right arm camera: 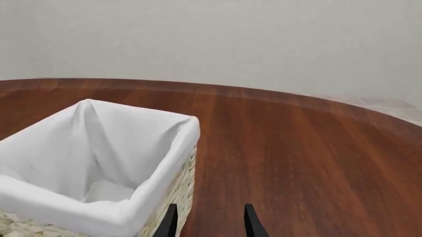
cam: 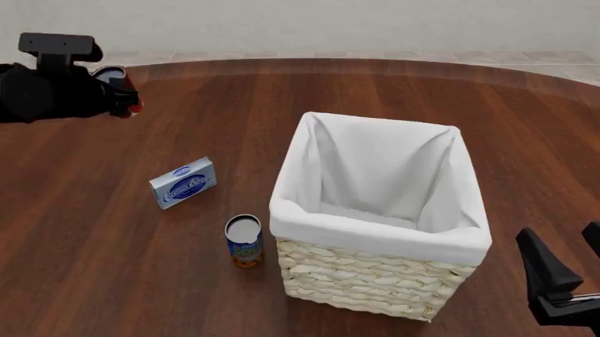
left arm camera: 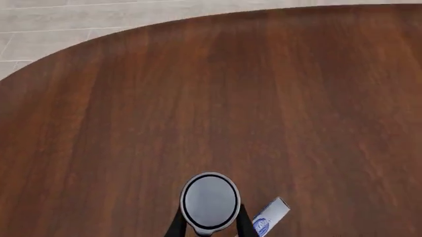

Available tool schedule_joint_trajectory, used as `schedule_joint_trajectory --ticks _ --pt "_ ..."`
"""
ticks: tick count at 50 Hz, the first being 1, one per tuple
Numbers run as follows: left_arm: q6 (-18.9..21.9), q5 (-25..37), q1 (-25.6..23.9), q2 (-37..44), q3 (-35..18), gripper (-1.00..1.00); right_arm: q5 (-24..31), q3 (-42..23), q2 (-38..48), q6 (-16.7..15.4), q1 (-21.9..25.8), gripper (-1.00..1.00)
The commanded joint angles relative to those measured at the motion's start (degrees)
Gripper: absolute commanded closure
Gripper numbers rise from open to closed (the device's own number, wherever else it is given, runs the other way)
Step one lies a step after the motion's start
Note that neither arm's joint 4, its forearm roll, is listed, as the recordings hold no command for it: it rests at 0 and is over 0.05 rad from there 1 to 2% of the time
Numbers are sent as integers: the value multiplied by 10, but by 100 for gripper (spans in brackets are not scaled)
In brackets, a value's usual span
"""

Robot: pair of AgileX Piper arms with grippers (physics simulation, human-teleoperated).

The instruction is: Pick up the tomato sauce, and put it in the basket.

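The tomato sauce [cam: 112, 73] shows its silver-grey top and a bit of red label at the far left of the table. My left gripper [cam: 122, 91] is shut on it. In the left wrist view the can's top [left arm camera: 209, 200] sits between the two dark fingers of the left gripper [left arm camera: 211, 228]. The basket [cam: 375, 284], pale wicker with a white lining, stands at the middle right and well apart from the can. It also shows in the right wrist view [right arm camera: 173, 148]. My right gripper [cam: 563, 277] is open and empty beside the basket's near right corner, and its fingers bracket bare table in its own view [right arm camera: 209, 224].
A can with a blue and orange label [cam: 244, 242] stands just left of the basket's near corner. A blue and white flat box [cam: 184, 183] lies further left; it shows beside the held can in the left wrist view [left arm camera: 270, 217]. The table's curved edge runs along the back.
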Motion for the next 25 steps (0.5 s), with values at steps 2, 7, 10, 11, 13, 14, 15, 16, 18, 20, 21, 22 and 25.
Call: schedule_joint_trajectory --ticks 2,7,10,11,13,14,15,16,18,20,21,22,25 --pt "-4 41 -100 -30 -54 100 12 0 -13 -1 2 -100" --pt "-7 48 -136 -34 -66 100 10 0 -11 0 1 -100" --pt "-8 54 -173 -35 -72 100 8 0 -9 0 2 -100" --pt "-8 54 -173 -35 -72 100 8 0 -9 0 2 -100" --pt "-7 58 -183 -33 -79 100 6 0 -8 0 4 -100" --pt "-6 59 -193 -34 -82 100 7 0 -8 -1 6 -100" --pt "-9 61 -197 -33 -86 100 7 0 -8 -5 6 -100" --pt "-6 63 -201 -32 -91 100 5 0 -6 -5 7 -100" --pt "-14 67 -216 -32 -100 100 2 0 -2 -6 9 -100" --pt "-14 72 -233 -32 -107 100 -3 0 3 -7 9 -100" --pt "-14 72 -233 -32 -108 100 -4 0 4 -7 9 -100" --pt "-13 74 -235 -30 -114 100 -5 0 5 -7 9 -100" --pt "-16 78 -253 -27 -126 100 -7 0 7 -8 10 -100"
